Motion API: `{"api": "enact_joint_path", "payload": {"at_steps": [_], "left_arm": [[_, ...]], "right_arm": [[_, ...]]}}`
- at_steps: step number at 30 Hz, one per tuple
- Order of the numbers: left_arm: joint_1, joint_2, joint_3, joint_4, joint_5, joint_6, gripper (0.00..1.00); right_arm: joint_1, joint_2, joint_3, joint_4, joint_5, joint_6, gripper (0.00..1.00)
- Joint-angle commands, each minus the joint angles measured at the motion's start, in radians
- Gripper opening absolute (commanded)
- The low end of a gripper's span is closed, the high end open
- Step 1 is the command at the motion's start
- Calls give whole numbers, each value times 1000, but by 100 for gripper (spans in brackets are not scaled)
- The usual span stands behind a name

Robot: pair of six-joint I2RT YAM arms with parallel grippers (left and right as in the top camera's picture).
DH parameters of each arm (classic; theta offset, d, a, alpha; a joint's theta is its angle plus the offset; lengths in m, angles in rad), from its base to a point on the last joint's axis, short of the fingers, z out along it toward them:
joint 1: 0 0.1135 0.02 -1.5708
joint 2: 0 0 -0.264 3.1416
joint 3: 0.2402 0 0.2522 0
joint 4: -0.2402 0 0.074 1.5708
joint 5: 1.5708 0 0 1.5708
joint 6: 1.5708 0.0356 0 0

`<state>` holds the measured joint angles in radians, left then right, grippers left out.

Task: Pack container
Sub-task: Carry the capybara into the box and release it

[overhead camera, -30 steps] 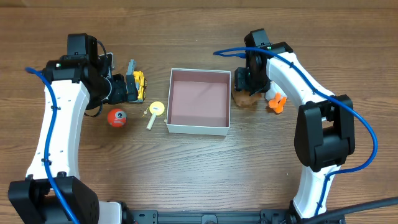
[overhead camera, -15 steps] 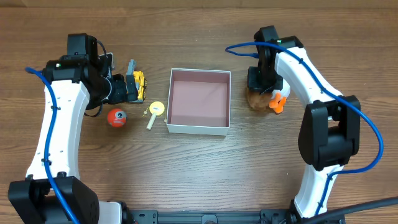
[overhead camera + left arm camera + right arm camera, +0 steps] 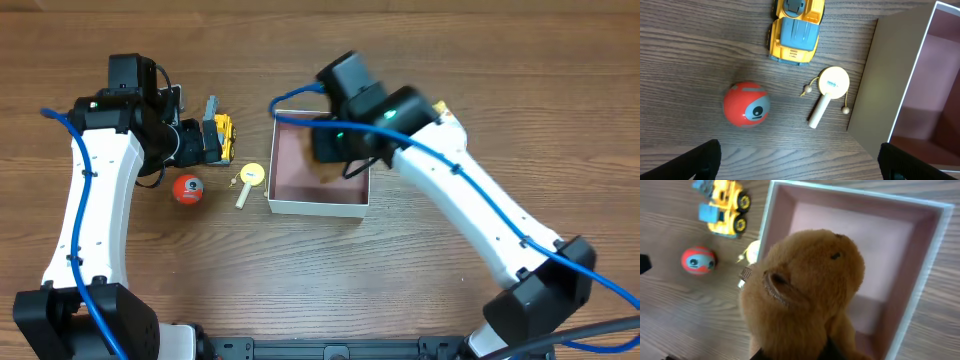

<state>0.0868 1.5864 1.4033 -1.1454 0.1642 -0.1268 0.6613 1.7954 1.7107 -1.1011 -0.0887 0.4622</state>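
The right pincer (image 3: 335, 158) hangs over the middle of the shallow square box with thin white walls and a dusty pink bottom (image 3: 300, 175). It is clamped on a brown furry plush animal (image 3: 805, 290). Its fingers are almost wholly hidden. In the right wrist view the fur fills about a third of the frame and only dark slivers show at the bottom edge, so how narrow the grip is cannot be read. From overhead the right arm (image 3: 450, 190) covers most of the toy, leaving only a brown patch beneath the pincer, inside the box's outline. Whether the plush touches the pink bottom cannot be told.

The left pincer (image 3: 800, 162) stands wide open and holds nothing (only its two black tips show, cut off in the lower corners of the left wrist view). Beyond the tips and towards the left one lies an orange-red ball with a grey eye painted on it (image 3: 746, 104). Near the middle is a small yellow wooden rattle drum with a pale handle and two beads on strings (image 3: 827, 92), just beside the box's outer wall. Farther out sits a yellow toy truck with a blue cab (image 3: 795, 30), its far end cut off by the top edge. The box lies to this pincer's right, with only its left side in frame
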Motion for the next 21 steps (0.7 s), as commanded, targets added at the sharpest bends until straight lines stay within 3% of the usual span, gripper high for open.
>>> {"api": "enact_joint_path", "payload": {"at_steps": [1,9,14,17,18,21], "left_arm": [[5,4,23,-2,8,15,100],[5,4,23,-2,8,15,100],[5,4,23,-2,8,15,100],[5,4,23,-2,8,15,100],[5,4,23,-2,8,15,100],[5,4,23,-2,8,15,100]], "right_arm": [[52,31,-55,70,65,183,4],[61,142,-76,261,76,302,7],[61,229,-76,335,79,301,32],[61,243,-76,357,101,285,63],[61,243,-76,360,116,270,68],[56,241,-75,367,126,202,73]]}}
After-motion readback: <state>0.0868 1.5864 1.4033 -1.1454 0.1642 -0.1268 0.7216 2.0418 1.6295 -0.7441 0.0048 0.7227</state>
